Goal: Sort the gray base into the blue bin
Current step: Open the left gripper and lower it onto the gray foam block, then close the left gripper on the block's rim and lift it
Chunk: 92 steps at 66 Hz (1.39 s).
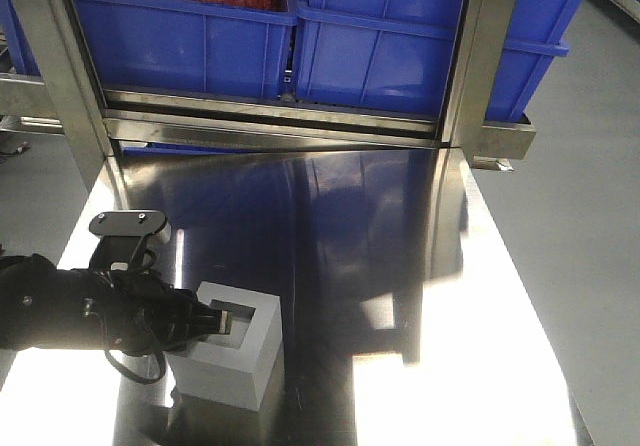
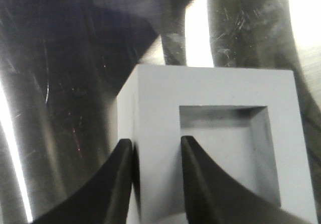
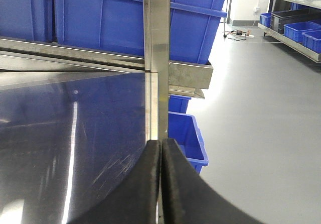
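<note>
Gray base (image 1: 236,361) sits on the steel table (image 1: 400,246), well short of the blue bin (image 1: 380,56). Left gripper (image 1: 222,320) pinches one wall, a finger inside the recess; right gripper (image 3: 161,151) is closed and empty. Grasping looks done, while lifting, carrying and dropping are left.

The left gripper (image 2: 156,144) pinches one wall of the gray base (image 2: 215,91) (one finger inside its square recess) on the scratched steel table (image 2: 65,83).

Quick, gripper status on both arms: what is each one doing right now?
Left gripper: closed on one wall of the gray base, one finger outside, one in the recess.
Right gripper: closed, holding nothing.
</note>
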### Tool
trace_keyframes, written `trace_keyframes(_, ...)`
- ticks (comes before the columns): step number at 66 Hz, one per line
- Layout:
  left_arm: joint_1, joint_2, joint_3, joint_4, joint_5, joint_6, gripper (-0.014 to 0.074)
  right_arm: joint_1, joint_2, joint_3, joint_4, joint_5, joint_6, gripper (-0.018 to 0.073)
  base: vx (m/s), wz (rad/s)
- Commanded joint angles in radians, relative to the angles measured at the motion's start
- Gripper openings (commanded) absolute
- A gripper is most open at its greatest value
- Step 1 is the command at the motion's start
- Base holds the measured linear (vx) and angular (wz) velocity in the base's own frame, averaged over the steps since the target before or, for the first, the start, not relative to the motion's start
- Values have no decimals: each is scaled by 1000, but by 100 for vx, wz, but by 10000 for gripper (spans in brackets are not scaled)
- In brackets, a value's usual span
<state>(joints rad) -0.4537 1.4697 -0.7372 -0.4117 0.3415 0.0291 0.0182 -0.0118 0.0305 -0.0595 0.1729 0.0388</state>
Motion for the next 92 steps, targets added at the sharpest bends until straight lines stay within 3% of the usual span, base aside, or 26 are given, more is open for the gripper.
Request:
trace_keyframes(1,-8,-19,-24,-10,-34,-8,-2,-5,-12,14,-6,-74,-5,-9,0,0)
trace_keyframes(20,-8,-98,-24,-7,-73,-8,-6,-5,-12,14,-6,-74,-5,-9,0,0)
trace_keyframes(44,-8,-461,23,85,-157,-5,-6,-5,-12,14,-6,-74,-5,-9,0,0)
trace_keyframes(75,-8,-999,302,170,-256,-3,-6,-5,-12,14,-6,-74,-5,-9,0,0)
trace_keyframes(92,-8,-1198,445,184,-312,-1,-6,-5,-12,14,-6,-74,-5,-9,0,0)
